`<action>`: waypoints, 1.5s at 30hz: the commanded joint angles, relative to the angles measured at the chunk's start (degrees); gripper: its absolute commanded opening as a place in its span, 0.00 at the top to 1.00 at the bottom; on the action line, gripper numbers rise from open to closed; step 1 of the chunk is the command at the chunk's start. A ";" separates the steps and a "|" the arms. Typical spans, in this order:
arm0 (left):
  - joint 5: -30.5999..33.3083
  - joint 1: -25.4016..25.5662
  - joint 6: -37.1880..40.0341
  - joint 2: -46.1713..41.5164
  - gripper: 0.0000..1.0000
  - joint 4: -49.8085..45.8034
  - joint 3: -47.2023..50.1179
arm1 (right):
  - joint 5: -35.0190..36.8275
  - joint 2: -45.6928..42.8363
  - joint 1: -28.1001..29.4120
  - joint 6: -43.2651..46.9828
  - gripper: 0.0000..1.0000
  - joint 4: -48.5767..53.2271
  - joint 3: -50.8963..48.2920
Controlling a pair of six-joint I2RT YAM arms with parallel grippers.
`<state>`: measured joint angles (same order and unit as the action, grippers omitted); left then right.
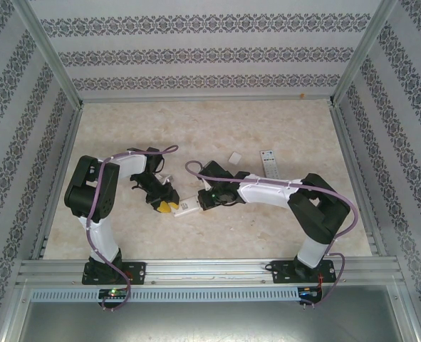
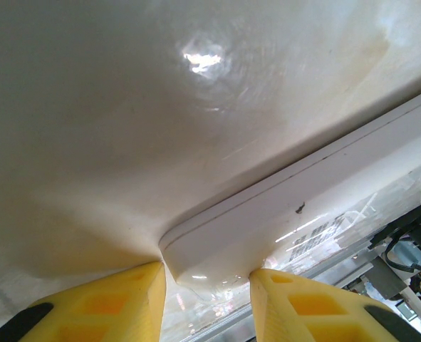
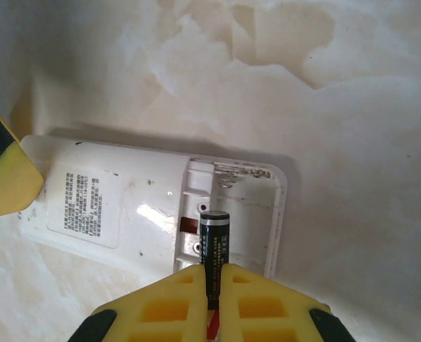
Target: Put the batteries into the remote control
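The remote control [image 3: 117, 206] lies back-up on the table, its battery compartment [image 3: 256, 206] open with nothing lying in it. My right gripper [image 3: 214, 274] is shut on a dark battery [image 3: 214, 239] whose free end points over the compartment, towards the spring contacts [image 3: 235, 171]. My left gripper [image 2: 209, 274] is part open at the opposite, rounded end of the remote [image 2: 303, 206], a yellow finger at each side. From above, both grippers meet at the remote [image 1: 187, 206] near the table's middle front.
A second white remote [image 1: 268, 163] with buttons lies farther back on the right. A small white piece [image 1: 234, 157] rests near it. Patterned walls and metal frame posts [image 1: 48, 50] enclose the marbled tabletop [image 1: 210, 128].
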<state>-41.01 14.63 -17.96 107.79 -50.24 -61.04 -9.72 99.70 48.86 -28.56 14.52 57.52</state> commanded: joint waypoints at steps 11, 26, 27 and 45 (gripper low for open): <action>10.07 1.45 0.52 4.98 0.63 5.16 2.23 | -0.57 3.91 -0.61 -0.59 0.90 -1.49 1.64; 9.92 1.44 0.48 5.33 0.63 5.26 2.00 | 0.92 9.15 -0.48 -2.43 0.90 1.07 2.86; 9.97 1.45 0.47 5.37 0.63 5.17 1.98 | 0.99 9.63 -0.36 -2.28 0.90 0.58 2.79; 10.00 1.37 0.59 5.24 0.63 5.08 1.93 | 3.40 2.82 -0.38 -0.32 0.76 2.31 2.17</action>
<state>-41.36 14.63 -17.93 108.18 -50.61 -61.34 -8.19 104.20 48.62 -29.61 14.55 60.23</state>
